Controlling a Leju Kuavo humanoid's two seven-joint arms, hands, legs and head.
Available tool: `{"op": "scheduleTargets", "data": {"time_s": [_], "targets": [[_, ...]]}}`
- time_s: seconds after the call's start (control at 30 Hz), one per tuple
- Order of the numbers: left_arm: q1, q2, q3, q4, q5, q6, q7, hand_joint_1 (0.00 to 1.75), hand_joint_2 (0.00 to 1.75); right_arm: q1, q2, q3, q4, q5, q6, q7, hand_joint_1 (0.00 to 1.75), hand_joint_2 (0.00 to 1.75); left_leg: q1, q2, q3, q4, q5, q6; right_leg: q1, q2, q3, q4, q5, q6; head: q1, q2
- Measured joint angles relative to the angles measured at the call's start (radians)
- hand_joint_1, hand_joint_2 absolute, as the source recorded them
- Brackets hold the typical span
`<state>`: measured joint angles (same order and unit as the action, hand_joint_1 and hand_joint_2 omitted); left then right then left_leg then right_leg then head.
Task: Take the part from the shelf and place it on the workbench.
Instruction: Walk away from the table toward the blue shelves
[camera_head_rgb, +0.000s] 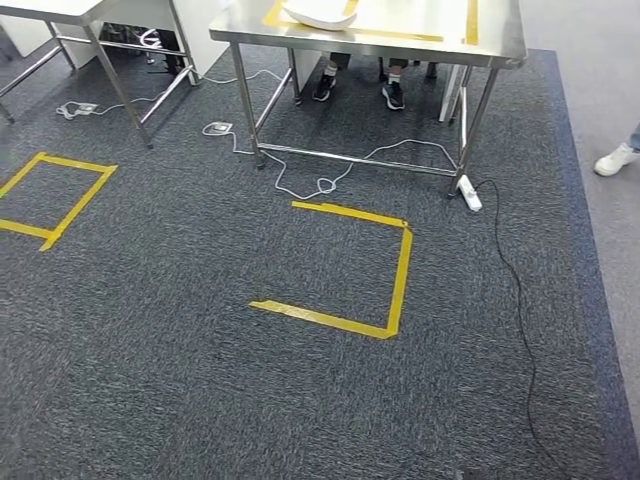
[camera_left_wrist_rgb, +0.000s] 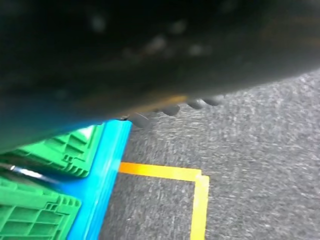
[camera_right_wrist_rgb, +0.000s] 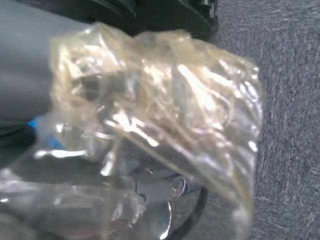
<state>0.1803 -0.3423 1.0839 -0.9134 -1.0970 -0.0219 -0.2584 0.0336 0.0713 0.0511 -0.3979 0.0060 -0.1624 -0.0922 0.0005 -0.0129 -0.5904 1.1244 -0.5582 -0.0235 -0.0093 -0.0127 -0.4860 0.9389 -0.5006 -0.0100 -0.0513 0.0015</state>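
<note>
Already off the shelf: part, sealed in a clear plastic bag (camera_right_wrist_rgb: 158, 130), gripped by the right robot hand (camera_right_wrist_rgb: 22, 75) above the carpet. Left robot hand's state could not be told; view blurred. Steel worktop (camera_head_rgb: 392, 38) lay well ahead across the carpet. Outstanding: approach, placement.

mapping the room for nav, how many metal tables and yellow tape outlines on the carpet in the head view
metal tables: 2
yellow tape outlines on the carpet: 2
total: 4
</note>
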Motion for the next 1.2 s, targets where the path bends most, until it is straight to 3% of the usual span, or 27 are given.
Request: {"op": "scheduleTargets", "data": {"time_s": [0.03,0.07,0.17,0.23,0.37,0.4,0.53,0.6,0.7,0.8,0.87,0.97,1.0,1.03,1.07,1.1,1.13,1.2], "targets": [[0.002,0.000,-0.001,0.000,0.004,0.000,0.002,0.00,0.00,0.001,0.001,-0.003,-0.001,-0.001,-0.001,0.000,0.00,0.00,0.005,0.003,-0.031,0.075,-0.035,-0.010,-0.002,-0.019,-0.005,-0.001,0.002,-0.004,-0.002,0.000],[0.003,0.001,-0.002,0.000,0.007,0.001,0.005,0.00,0.00,0.002,0.002,-0.007,-0.001,-0.003,-0.002,0.000,0.00,0.00,0.011,0.007,-0.048,0.120,-0.049,-0.017,-0.002,-0.035,-0.009,0.000,0.001,-0.004,-0.003,0.000],[0.006,0.000,-0.006,0.000,0.015,0.001,0.011,0.00,0.00,0.002,0.004,-0.012,-0.004,-0.007,-0.003,0.000,0.00,0.00,0.017,0.045,0.063,-0.080,0.043,-0.020,-0.001,-0.056,-0.006,0.010,-0.006,0.007,-0.004,0.000],[0.007,0.000,-0.011,0.000,0.019,0.001,0.013,0.00,0.00,0.001,0.004,-0.018,-0.007,-0.010,-0.004,0.000,0.00,0.00,0.016,0.064,0.102,-0.159,0.064,-0.011,0.004,-0.064,-0.008,0.022,-0.015,0.017,0.001,0.000],[0.014,-0.002,-0.021,0.000,0.023,0.001,0.016,0.00,0.00,0.000,0.004,-0.032,-0.010,-0.017,-0.004,-0.003,0.00,0.00,0.013,0.058,0.098,-0.164,0.063,-0.001,0.008,-0.066,-0.014,0.029,-0.018,-0.023,0.008,0.000],[0.014,-0.003,-0.023,0.000,0.024,0.001,0.016,0.00,0.00,0.001,0.005,-0.034,-0.010,-0.018,-0.003,-0.003,0.00,0.00,0.011,0.058,0.098,-0.164,0.063,0.002,0.007,-0.066,-0.014,0.028,-0.015,-0.022,0.007,0.000],[0.014,-0.002,-0.028,0.000,0.028,0.001,0.016,0.00,0.00,0.002,0.005,-0.040,-0.010,-0.018,-0.002,-0.004,0.00,0.00,0.003,0.059,0.096,-0.162,0.061,0.011,0.000,-0.063,-0.007,0.026,-0.008,-0.007,0.007,0.000],[0.014,-0.002,-0.028,0.000,0.028,0.001,0.016,0.00,0.00,0.003,0.005,-0.042,-0.010,-0.018,-0.002,-0.004,0.00,0.00,0.000,0.060,0.095,-0.161,0.061,0.014,-0.004,-0.063,-0.006,0.025,-0.007,0.010,0.007,0.000],[0.015,-0.001,-0.028,0.000,0.029,0.001,0.016,0.00,0.00,0.004,0.008,-0.043,-0.013,-0.017,-0.004,-0.004,0.00,0.00,-0.006,0.061,0.091,-0.151,0.055,0.028,-0.012,-0.064,-0.006,0.021,-0.006,0.041,0.006,0.000],[0.017,0.000,-0.029,0.000,0.033,0.002,0.020,0.00,0.00,0.003,0.010,-0.045,-0.022,-0.013,-0.010,-0.005,0.00,0.00,-0.004,0.053,0.089,-0.160,0.062,0.042,-0.013,-0.070,-0.005,0.020,-0.007,0.053,0.005,0.000],[0.018,-0.001,-0.033,0.000,0.037,0.002,0.022,0.00,0.00,0.004,0.010,-0.047,-0.028,-0.009,-0.014,-0.008,0.00,0.00,0.003,0.040,0.092,-0.176,0.076,0.050,-0.012,-0.044,-0.026,0.061,-0.040,0.055,0.008,0.000],[0.018,-0.002,-0.039,-0.001,0.039,0.003,0.023,0.00,0.00,0.010,0.011,-0.049,-0.030,-0.006,-0.016,-0.010,0.00,0.00,0.008,0.013,0.085,-0.182,0.086,0.053,-0.013,0.004,-0.116,0.255,-0.140,0.057,0.013,0.000],[0.019,-0.003,-0.041,-0.001,0.039,0.003,0.023,0.00,0.00,0.013,0.011,-0.050,-0.030,-0.006,-0.016,-0.010,0.00,0.00,0.008,0.002,0.083,-0.182,0.087,0.051,-0.014,0.008,-0.138,0.304,-0.154,0.058,0.013,0.000],[0.019,-0.003,-0.041,-0.001,0.039,0.003,0.023,0.00,0.00,0.016,0.011,-0.050,-0.031,-0.005,-0.017,-0.010,0.00,0.00,0.009,-0.012,0.082,-0.180,0.088,0.048,-0.015,0.009,-0.143,0.314,-0.146,0.059,0.013,0.000],[0.020,-0.003,-0.042,-0.001,0.039,0.003,0.024,0.00,0.00,0.018,0.011,-0.051,-0.031,-0.005,-0.017,-0.010,0.00,0.00,0.011,-0.025,0.082,-0.178,0.088,0.044,-0.017,0.011,-0.128,0.282,-0.119,0.061,0.013,0.000],[0.020,-0.003,-0.043,-0.001,0.039,0.003,0.024,0.00,0.00,0.019,0.011,-0.051,-0.032,-0.005,-0.017,-0.010,0.00,0.00,0.014,-0.039,0.081,-0.174,0.087,0.038,-0.021,0.020,-0.095,0.216,-0.079,0.062,0.013,0.000],[0.020,-0.002,-0.044,-0.001,0.039,0.002,0.025,0.00,0.00,0.019,0.011,-0.052,-0.032,-0.004,-0.018,-0.010,0.00,0.00,0.016,-0.052,0.079,-0.168,0.085,0.030,-0.024,0.045,-0.059,0.145,-0.052,0.065,0.014,0.000],[0.020,-0.001,-0.047,-0.001,0.040,0.003,0.026,0.00,0.00,0.019,0.012,-0.052,-0.033,-0.003,-0.019,-0.010,0.00,0.00,0.018,-0.075,0.070,-0.153,0.080,0.013,-0.029,0.087,-0.015,0.056,-0.032,0.063,0.015,0.000]]}}
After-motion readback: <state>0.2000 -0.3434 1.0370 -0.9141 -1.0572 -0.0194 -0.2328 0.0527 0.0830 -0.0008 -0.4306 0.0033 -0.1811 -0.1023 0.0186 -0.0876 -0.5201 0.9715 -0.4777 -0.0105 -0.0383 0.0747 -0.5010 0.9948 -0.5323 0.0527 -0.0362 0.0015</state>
